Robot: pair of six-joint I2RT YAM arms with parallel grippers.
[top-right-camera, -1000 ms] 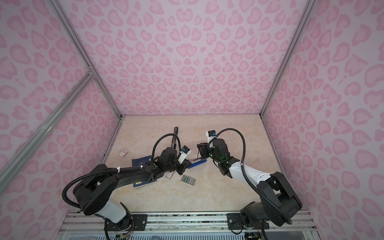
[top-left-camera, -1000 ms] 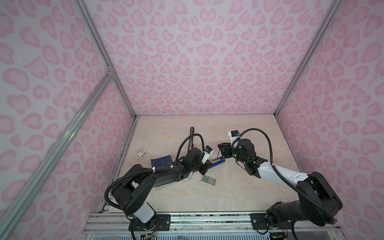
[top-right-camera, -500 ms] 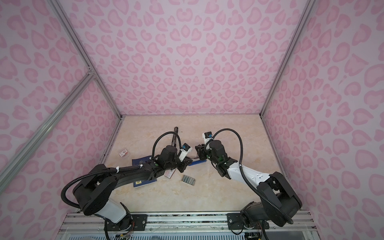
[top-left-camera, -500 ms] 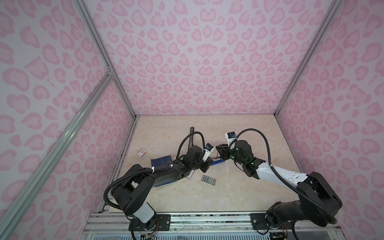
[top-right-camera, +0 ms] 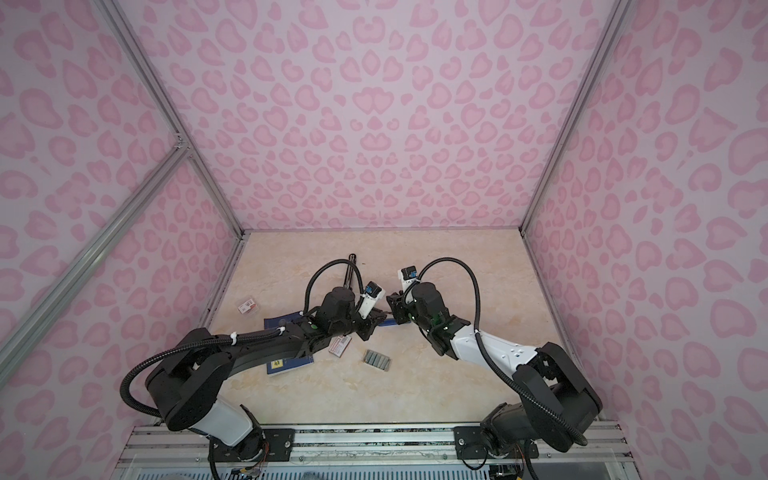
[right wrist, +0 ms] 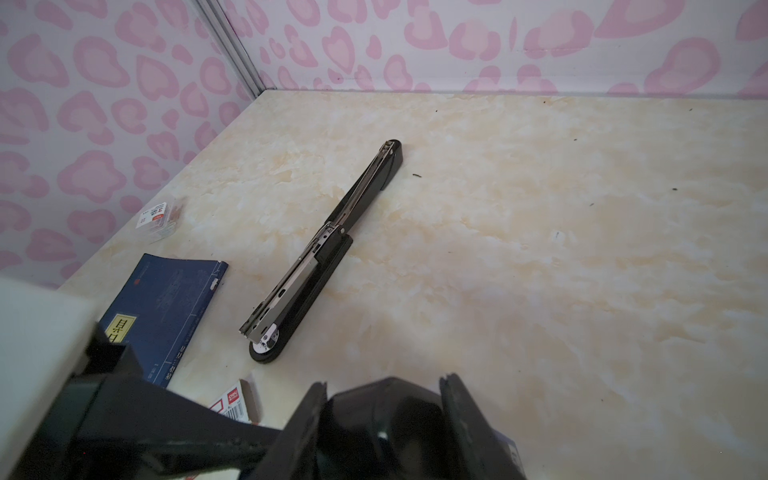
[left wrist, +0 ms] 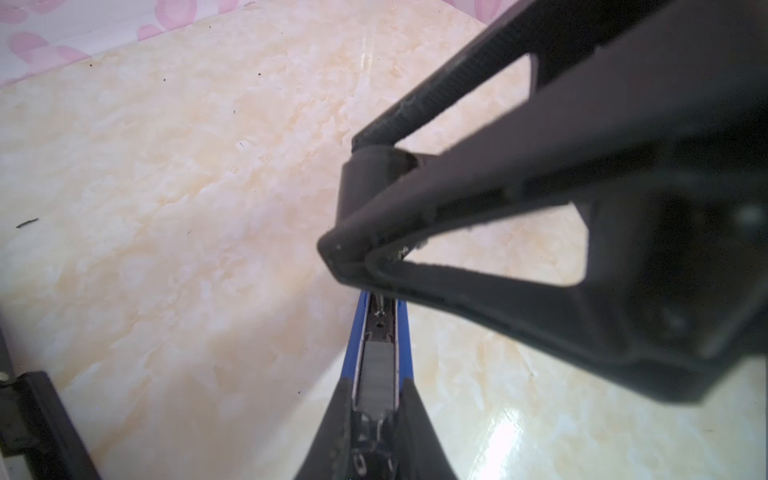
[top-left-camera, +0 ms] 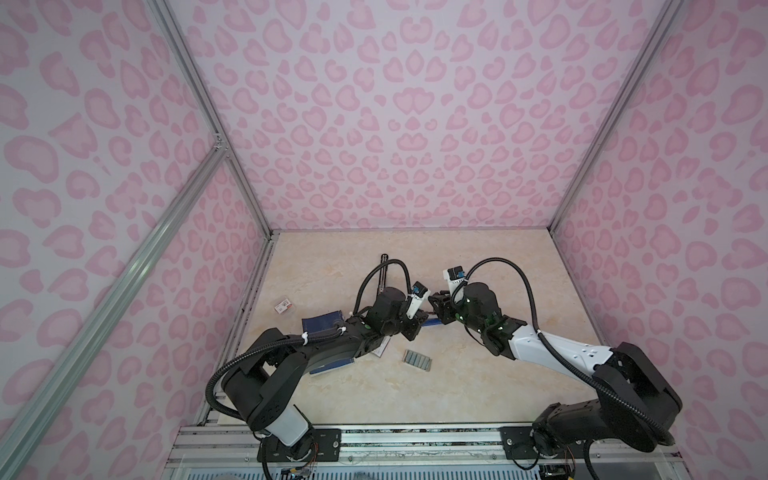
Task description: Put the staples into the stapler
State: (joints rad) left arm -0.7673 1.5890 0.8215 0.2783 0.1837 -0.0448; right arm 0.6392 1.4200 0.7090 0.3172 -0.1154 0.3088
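Observation:
The blue stapler (top-left-camera: 432, 322) lies between the two grippers in both top views. My left gripper (left wrist: 376, 386) is shut on its blue body (left wrist: 353, 345), one finger on each side of the open channel. A grey strip of staples (left wrist: 376, 370) sits in that channel. My right gripper (right wrist: 384, 384) is shut on the stapler's black top part (right wrist: 382, 419), held raised above the channel. Its fingers (left wrist: 457, 83) cross the left wrist view. More staples (top-left-camera: 417, 360) (top-right-camera: 377, 360) lie loose on the table in front of the grippers.
A black stapler (right wrist: 324, 249) lies opened flat toward the back. A blue book (right wrist: 166, 299) lies under the left arm, with a white-and-red box (top-right-camera: 340, 345) beside it. Another small box (top-left-camera: 284, 306) sits near the left wall.
My right gripper has shifted a little to the left, closer to the left gripper. The left arm has risen a little, and both grips are unchanged.

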